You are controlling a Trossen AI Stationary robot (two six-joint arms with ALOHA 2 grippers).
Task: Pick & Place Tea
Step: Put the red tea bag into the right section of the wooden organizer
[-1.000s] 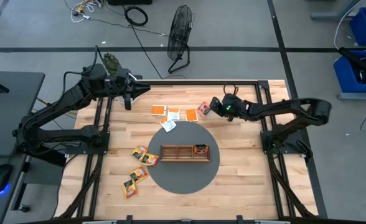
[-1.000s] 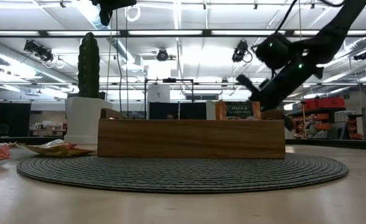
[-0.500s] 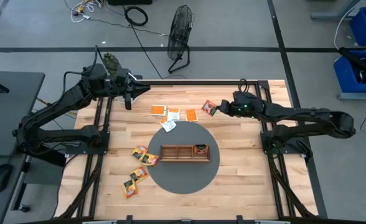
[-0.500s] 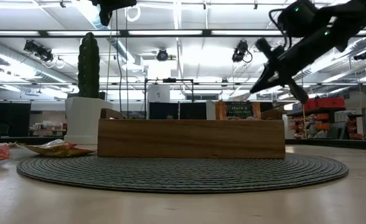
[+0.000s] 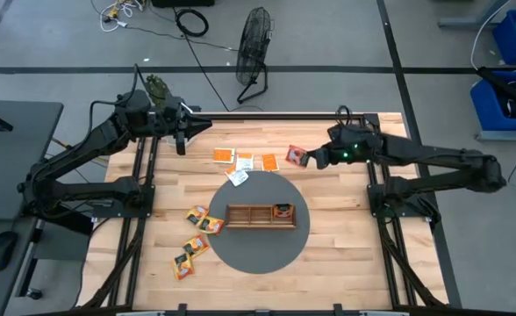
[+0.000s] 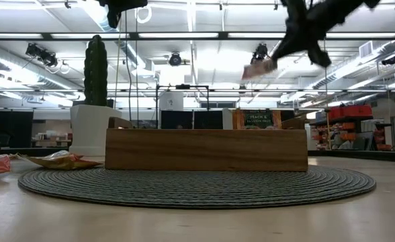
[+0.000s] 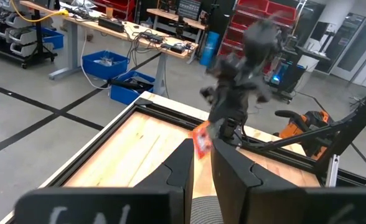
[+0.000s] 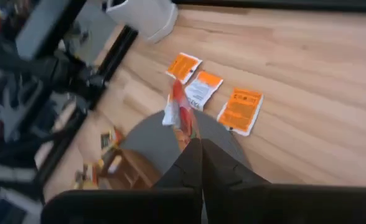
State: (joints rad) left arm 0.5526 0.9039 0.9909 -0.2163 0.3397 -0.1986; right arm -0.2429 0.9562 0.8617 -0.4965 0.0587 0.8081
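Note:
My right gripper [image 5: 309,158] is over the table's far side, right of the row of sachets, shut on a red-and-green tea sachet [image 5: 297,155]. The low view shows that sachet [image 6: 259,68] high in the air under the gripper [image 6: 278,50]. Three orange sachets [image 5: 243,161] and a white one [image 5: 237,177] lie flat on the wood. Several yellow sachets [image 5: 197,230] lie near the mat's left edge. The wooden tray [image 5: 260,215] sits on the round grey mat [image 5: 258,254], with one sachet [image 5: 283,210] in its right compartment. My left gripper [image 5: 197,127] waits slightly open at the far left. My right gripper pinches the red-and-green sachet between its two fingers [image 8: 192,158] at one edge [image 8: 186,134]. The fingers slant down from the table's right side. The sachet is lifted clear of the table, sticks out beyond the fingertips toward the left and shows edge-on in the wrist view.
A white pot with a tall green cactus [image 6: 95,101] stands at the table's far left corner. Black frame rails [image 5: 144,175] run along both sides of the table. Bare wood lies to the right of the mat [image 5: 346,228] and along the near edge.
My right gripper has risen well above the table and drawn slightly toward the right edge, carrying the red-and-green sachet with it. The sachet, low by the table a second ago, now hangs clear in the air. The other sachets and the left arm have kept still.

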